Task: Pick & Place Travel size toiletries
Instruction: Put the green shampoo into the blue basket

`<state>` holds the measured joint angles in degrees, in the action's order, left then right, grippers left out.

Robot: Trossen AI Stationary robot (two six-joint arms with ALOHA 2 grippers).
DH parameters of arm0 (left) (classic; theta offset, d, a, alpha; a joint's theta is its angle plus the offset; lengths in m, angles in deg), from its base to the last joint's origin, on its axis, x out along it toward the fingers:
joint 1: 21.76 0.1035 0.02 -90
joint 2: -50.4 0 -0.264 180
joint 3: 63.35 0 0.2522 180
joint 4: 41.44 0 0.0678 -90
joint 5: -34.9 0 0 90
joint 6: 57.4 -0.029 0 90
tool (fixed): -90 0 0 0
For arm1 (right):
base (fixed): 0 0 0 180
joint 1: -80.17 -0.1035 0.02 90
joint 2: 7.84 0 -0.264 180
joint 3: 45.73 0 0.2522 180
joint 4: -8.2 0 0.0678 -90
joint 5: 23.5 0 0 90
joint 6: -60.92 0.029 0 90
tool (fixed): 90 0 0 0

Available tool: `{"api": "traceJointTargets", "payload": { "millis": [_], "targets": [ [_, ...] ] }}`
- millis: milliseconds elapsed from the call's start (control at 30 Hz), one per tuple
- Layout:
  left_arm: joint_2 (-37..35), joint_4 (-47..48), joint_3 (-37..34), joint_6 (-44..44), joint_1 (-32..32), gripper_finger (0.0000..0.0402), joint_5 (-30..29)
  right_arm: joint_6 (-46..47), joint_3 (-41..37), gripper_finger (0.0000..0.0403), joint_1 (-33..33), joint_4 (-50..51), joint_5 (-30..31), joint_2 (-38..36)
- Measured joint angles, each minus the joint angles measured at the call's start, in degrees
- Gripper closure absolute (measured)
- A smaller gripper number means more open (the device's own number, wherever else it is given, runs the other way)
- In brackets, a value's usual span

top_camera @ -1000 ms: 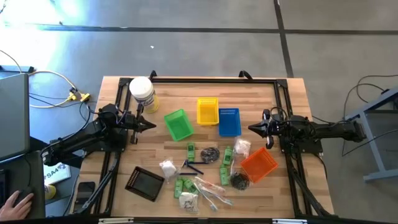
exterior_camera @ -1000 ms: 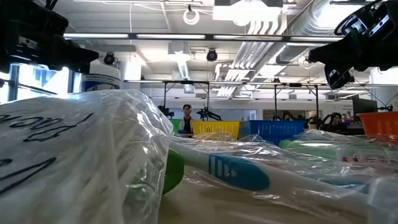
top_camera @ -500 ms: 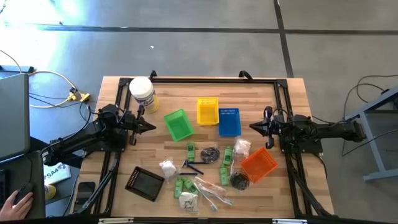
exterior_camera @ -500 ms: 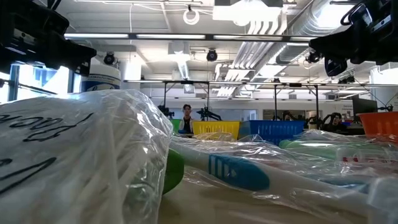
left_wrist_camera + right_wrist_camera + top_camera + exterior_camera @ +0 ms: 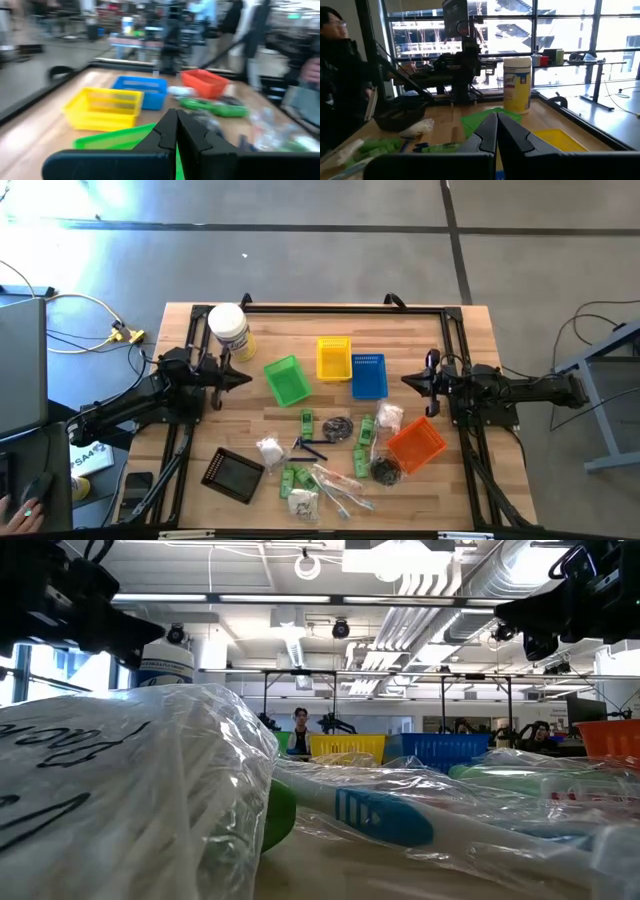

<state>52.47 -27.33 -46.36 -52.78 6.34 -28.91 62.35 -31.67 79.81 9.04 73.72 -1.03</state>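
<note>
Above the left side of the table, the left gripper [image 5: 243, 378] hangs with its fingers pressed together on nothing, its tip pointing toward the green basket [image 5: 287, 380] just beside it; across the table the right gripper [image 5: 407, 382] hangs likewise, fingers together and empty, near the blue basket [image 5: 369, 375]. Between the two arms stand the green, yellow [image 5: 333, 358] and blue baskets in a row, with the orange basket [image 5: 416, 443] nearer the right arm and the black tray [image 5: 232, 474] toward the front left. The travel size toiletries [image 5: 326, 452] lie in a loose heap on the front half of the table, well apart from both grippers: green tubes, wrapped toothbrushes, white packets and dark round pieces, several touching or overlapping. That crowding looks like the main risk: fingers coming down into the pile could pinch two items at once or catch only loose plastic wrap, so the piece slips out on the lift. The white jar [image 5: 228, 329] stands close behind the left arm, and a wide swing could knock it over.
</note>
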Motion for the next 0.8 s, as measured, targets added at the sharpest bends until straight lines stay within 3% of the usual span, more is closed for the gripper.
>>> {"api": "traceJointTargets", "payload": {
  "millis": [200, 667, 800],
  "targets": [
    [0.0, 0.3, 0.0, 0.1, 0.0, 0.0402, -7.2, 0.4, 0.0, 0.0399, 0.0, 0.1, -0.1, 0.4],
    [0.0, 0.2, 0.1, -1.4, 0.0, 0.0402, -8.0, 0.4, 0.0, 0.0399, 0.0, 0.6, -0.2, 0.5],
    [0.1, -1.7, 0.1, 0.8, 0.0, 0.0402, -10.5, 0.2, 0.0, 0.0399, 0.0, 0.6, 0.0, 0.7]
  ]
}}
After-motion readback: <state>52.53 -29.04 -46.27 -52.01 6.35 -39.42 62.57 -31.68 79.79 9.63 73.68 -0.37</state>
